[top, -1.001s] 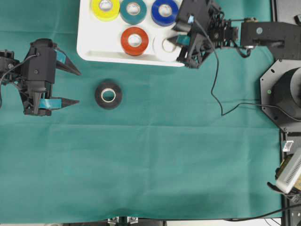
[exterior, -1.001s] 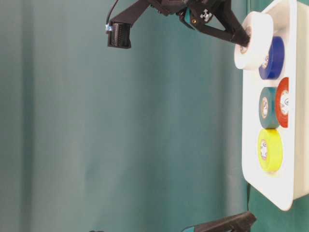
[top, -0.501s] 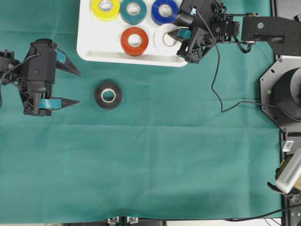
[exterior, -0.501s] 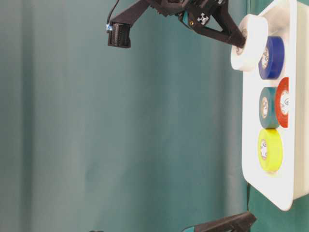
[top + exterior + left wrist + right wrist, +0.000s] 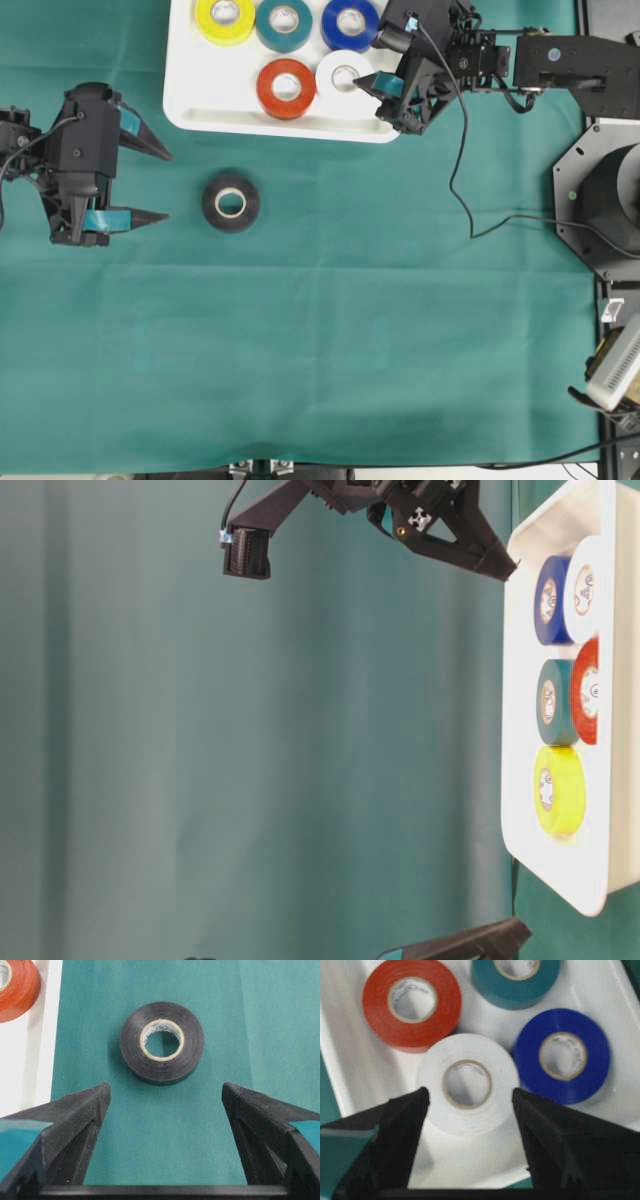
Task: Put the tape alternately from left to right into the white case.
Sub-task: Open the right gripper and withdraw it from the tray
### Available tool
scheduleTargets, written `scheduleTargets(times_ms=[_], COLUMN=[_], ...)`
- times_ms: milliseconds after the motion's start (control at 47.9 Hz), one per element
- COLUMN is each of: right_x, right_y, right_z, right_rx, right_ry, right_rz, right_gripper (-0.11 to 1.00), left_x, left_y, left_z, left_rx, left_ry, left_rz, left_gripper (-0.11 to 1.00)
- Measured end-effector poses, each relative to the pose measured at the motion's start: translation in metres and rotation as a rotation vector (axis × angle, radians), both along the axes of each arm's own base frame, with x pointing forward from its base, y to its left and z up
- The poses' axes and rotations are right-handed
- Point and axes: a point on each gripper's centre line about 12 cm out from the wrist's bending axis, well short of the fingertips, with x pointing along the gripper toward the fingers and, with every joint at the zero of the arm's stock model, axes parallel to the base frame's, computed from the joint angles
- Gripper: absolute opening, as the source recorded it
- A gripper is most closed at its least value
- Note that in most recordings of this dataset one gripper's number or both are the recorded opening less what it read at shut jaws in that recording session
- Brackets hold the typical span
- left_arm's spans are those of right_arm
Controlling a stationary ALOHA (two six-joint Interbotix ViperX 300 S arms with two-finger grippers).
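The white case [image 5: 200, 95] holds yellow [image 5: 225, 17], teal [image 5: 284, 20] and blue [image 5: 350, 22] tape rolls in its far row, with red [image 5: 286, 86] and white [image 5: 344, 78] rolls in front. In the right wrist view the white roll [image 5: 468, 1082] lies flat in the case, and my right gripper [image 5: 470, 1092] stands open just behind it, touching nothing. A black tape roll [image 5: 230, 202] lies on the cloth below the case. My left gripper [image 5: 150, 185] is open to its left, with the roll [image 5: 162, 1042] ahead of the fingers.
Green cloth [image 5: 350, 340] covers the table. The right arm's cable [image 5: 458, 170] hangs over the cloth right of the case. The right arm's base [image 5: 605, 200] stands at the right edge. The case rim [image 5: 42, 1035] lies behind the black roll.
The white roll, held above the case's right end, now lies flat beside the red roll. My right gripper has let it go and barely moved. The left arm is unmoved.
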Motion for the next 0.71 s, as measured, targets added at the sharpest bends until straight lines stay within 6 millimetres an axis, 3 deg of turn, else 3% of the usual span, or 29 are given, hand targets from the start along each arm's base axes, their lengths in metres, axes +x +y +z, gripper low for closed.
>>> scheduleTargets(times_ms=[375, 709], right_x=[-0.002, 0.000], right_y=[0.005, 0.050], right_z=[-0.005, 0.001], right_rx=[0.008, 0.020], right_ry=[0.001, -0.084], right_rz=[0.014, 0.166], right_gripper=[0.76, 0.75], left_x=[0.000, 0.002], left_y=[0.000, 0.000], left_z=[0.001, 0.003], left_rx=[0.001, 0.000], left_ry=[-0.002, -0.009], left_rz=[-0.001, 0.000], left_gripper=[0.75, 0.75])
